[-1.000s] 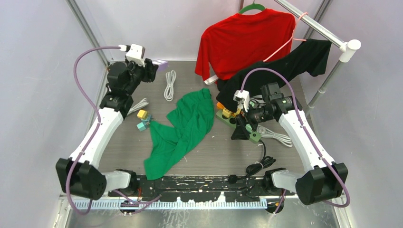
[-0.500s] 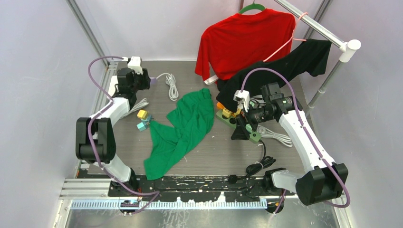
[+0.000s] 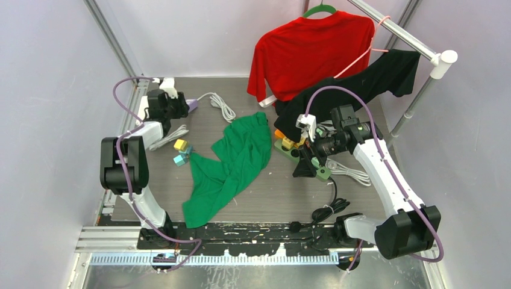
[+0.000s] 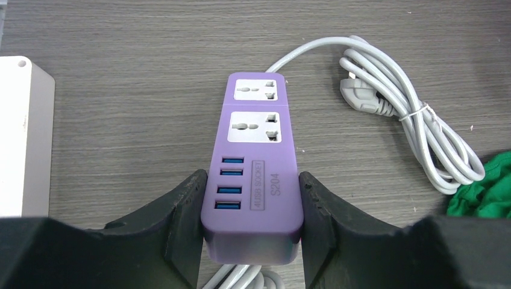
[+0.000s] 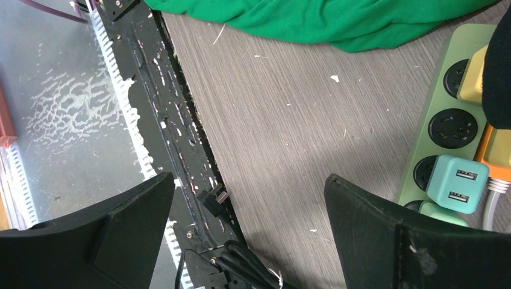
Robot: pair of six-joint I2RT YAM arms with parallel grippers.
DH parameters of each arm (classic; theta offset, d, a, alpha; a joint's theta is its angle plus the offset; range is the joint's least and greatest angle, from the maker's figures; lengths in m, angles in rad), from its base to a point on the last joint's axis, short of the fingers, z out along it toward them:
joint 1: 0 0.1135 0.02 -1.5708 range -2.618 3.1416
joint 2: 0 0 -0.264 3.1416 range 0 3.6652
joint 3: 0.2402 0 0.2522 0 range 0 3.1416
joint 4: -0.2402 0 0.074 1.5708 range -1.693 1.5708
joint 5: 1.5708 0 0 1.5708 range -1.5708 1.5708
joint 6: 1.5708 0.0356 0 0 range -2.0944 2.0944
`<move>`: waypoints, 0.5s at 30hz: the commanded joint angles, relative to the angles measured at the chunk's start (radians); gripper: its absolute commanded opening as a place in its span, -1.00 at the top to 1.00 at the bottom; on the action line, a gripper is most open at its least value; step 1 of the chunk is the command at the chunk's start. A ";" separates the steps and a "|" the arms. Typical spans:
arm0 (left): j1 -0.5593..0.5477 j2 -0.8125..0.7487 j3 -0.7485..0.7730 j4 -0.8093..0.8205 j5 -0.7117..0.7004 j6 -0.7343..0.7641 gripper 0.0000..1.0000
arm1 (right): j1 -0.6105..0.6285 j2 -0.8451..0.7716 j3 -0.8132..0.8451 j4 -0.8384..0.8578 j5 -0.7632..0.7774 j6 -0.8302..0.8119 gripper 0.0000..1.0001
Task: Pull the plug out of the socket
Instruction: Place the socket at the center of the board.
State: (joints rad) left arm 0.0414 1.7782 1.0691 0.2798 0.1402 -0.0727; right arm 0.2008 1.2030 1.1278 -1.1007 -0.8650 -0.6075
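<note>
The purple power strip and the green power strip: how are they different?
The purple power strip is squeezed by the left pincer; nothing grips the green power strip. The purple power strip's sockets are empty; the green power strip carries plugs, including a teal plug. Both have several sockets.

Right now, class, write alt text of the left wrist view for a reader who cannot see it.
The left claw grips a purple power strip by its sides at the USB end; both white sockets are empty. A coiled white cable lies on the wooden table to the right, beside green cloth.
</note>
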 commanded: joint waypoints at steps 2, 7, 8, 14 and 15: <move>0.009 0.024 0.057 -0.122 -0.059 0.004 0.48 | -0.002 0.001 0.008 0.007 -0.011 -0.004 -0.99; 0.010 0.027 0.070 -0.160 -0.064 -0.008 0.13 | -0.001 0.000 0.007 0.011 -0.003 -0.003 -0.99; 0.009 0.029 0.076 -0.171 -0.064 -0.011 0.08 | -0.001 0.001 0.007 0.012 0.000 -0.003 -0.99; 0.008 0.000 0.098 -0.216 -0.065 -0.049 -0.17 | -0.002 0.003 0.004 0.015 0.010 -0.002 -0.99; 0.008 -0.013 0.099 -0.218 -0.066 -0.057 -0.23 | -0.002 0.003 0.004 0.016 0.010 -0.003 -0.99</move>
State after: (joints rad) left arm 0.0414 1.7901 1.1316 0.1131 0.1230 -0.1001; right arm 0.2008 1.2049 1.1275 -1.1004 -0.8536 -0.6075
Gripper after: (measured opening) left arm 0.569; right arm 0.993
